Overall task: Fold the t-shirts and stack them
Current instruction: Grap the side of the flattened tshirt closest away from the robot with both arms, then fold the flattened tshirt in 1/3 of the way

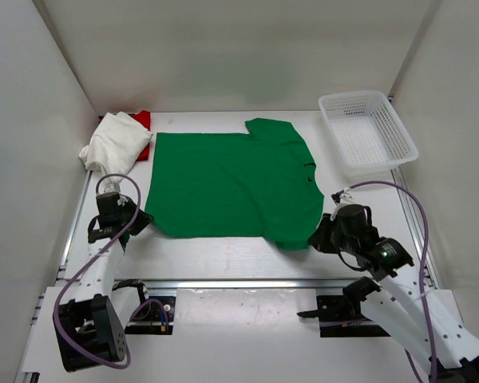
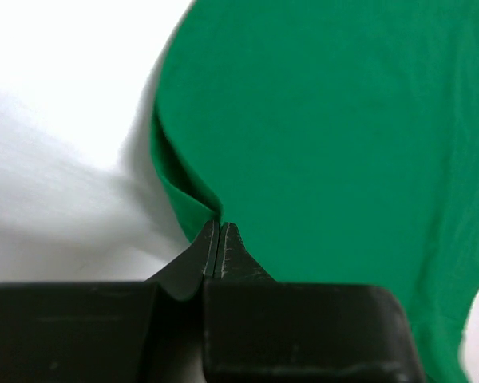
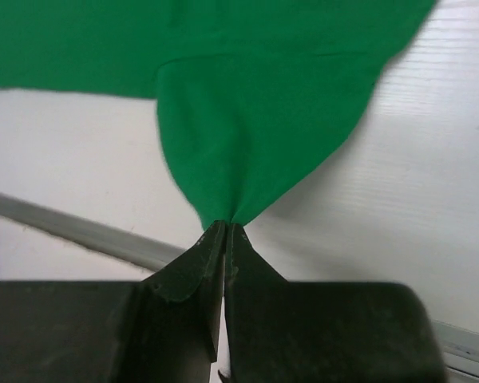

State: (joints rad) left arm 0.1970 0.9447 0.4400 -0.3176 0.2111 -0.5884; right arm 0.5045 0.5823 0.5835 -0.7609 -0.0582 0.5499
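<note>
Your left gripper (image 2: pixel 221 231) is clamped on the near left corner of the soft green cloth t-shirt (image 1: pixel 231 183), and your right gripper (image 3: pixel 225 230) pinches its near right corner. That shirt lies spread on the white surface (image 1: pixel 223 259). At the far left, the crumpled white cloth t-shirt (image 1: pixel 116 142) lies bunched over the bright red t-shirt (image 1: pixel 144 120).

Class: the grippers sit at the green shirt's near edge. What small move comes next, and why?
Probably lower both near corners together and let go, to lay the shirt out: the green shirt's near corners are held up off the table, with the left gripper and right gripper shut on them.
</note>
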